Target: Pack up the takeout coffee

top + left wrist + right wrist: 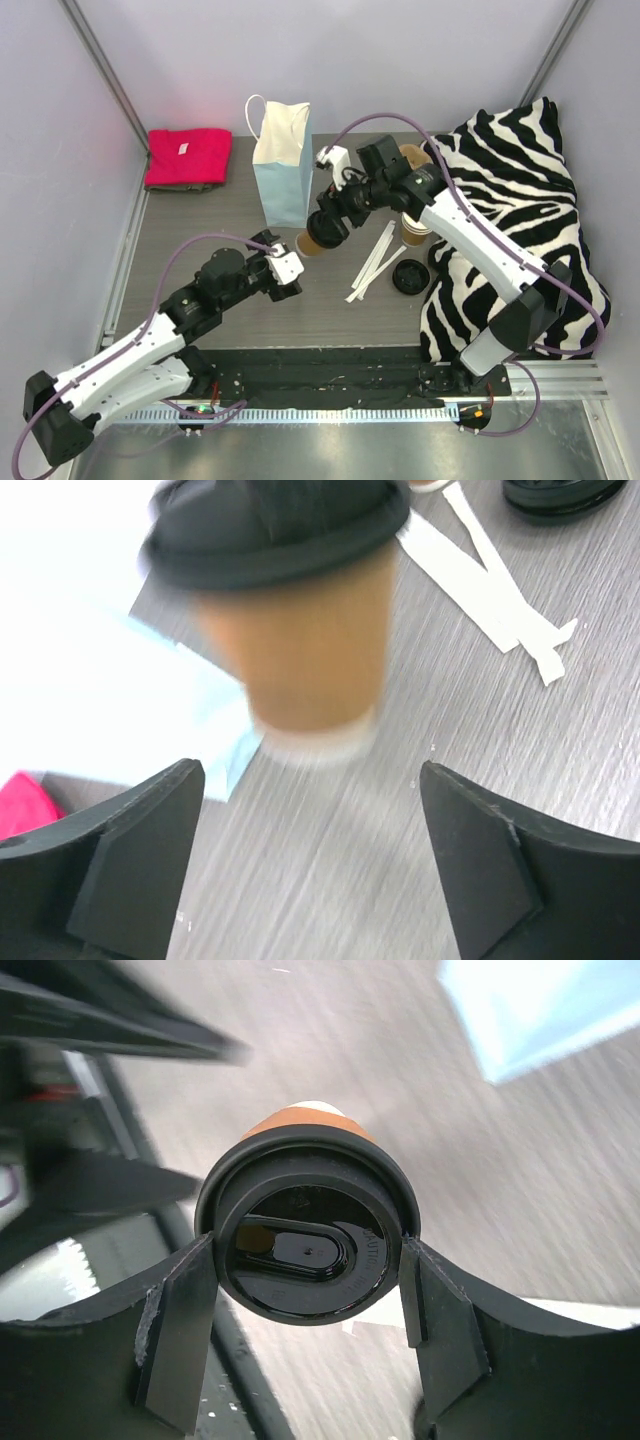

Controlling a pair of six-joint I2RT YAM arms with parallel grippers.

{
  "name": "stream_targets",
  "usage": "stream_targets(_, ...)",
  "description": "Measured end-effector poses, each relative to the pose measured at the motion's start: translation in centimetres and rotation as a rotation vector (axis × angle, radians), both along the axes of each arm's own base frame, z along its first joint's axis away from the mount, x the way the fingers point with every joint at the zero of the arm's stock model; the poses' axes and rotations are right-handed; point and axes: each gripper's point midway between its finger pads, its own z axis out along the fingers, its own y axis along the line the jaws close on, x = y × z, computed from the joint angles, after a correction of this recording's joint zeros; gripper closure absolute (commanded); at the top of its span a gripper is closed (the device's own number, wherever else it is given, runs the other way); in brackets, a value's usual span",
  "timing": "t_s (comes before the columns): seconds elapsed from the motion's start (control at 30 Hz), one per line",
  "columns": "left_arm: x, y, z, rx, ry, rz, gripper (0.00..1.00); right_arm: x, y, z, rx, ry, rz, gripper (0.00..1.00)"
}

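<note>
A grey wood-grain table (330, 310) seen from above, with two robot arms reaching in from its near edge; a zebra-striped cloth (520, 200) is heaped over the right side, and a folded red cloth (187, 157) lies at the far left. A light blue paper bag (283, 170) stands upright at the far centre with its mouth up, likely set there so a cup can be lowered in from above. Just near and right of the bag is the takeout coffee (314, 243), a tan paper cup with a black lid (305, 1230) pressed on. The right gripper (307, 1248) sits over it from above; its fingers (180, 1320) are partly closed, one against each side of the lid's rim, clamping the cup at the top; the cup is tilted, but a top grip like this should leave its body free to drop into the bag. The left gripper (310, 770) sits just near-left of the cup, level with its base, jaws spread wide and holding nothing; the cup hangs beyond the gap between those fingers, touching neither. Both wrist views are smeared, but the cup's base hangs well clear of the table. Right of the cup lie white paper strips (375, 262) and a loose black lid (411, 277), both apart from it.
</note>
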Motion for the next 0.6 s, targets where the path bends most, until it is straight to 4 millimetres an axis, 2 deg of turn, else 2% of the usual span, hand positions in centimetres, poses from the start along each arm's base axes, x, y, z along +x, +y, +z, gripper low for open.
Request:
stream_targets(0.2, -1.7, 3.2, 0.8, -0.021, 0.024, 0.079, 0.00, 4.8, -4.3, -2.0, -0.096, -0.010, -0.117, 0.54)
stream_targets(0.4, -2.4, 5.8, 0.3, -0.021, 0.089, 0.198, 0.00, 9.7, -8.2, -4.7, -0.279, -0.083, -0.175, 0.54)
stream_targets(0.53, -2.2, 7.1, 0.4, -0.036, 0.147, 0.295, 0.00, 13.8, -9.5, -8.3, -0.425, -0.113, -0.186, 0.54)
stream_targets(0.6, -1.9, 7.7, 0.7, -0.055, 0.169, 0.337, 0.00, 15.0, -10.1, -10.2, -0.489, -0.106, -0.184, 0.53)
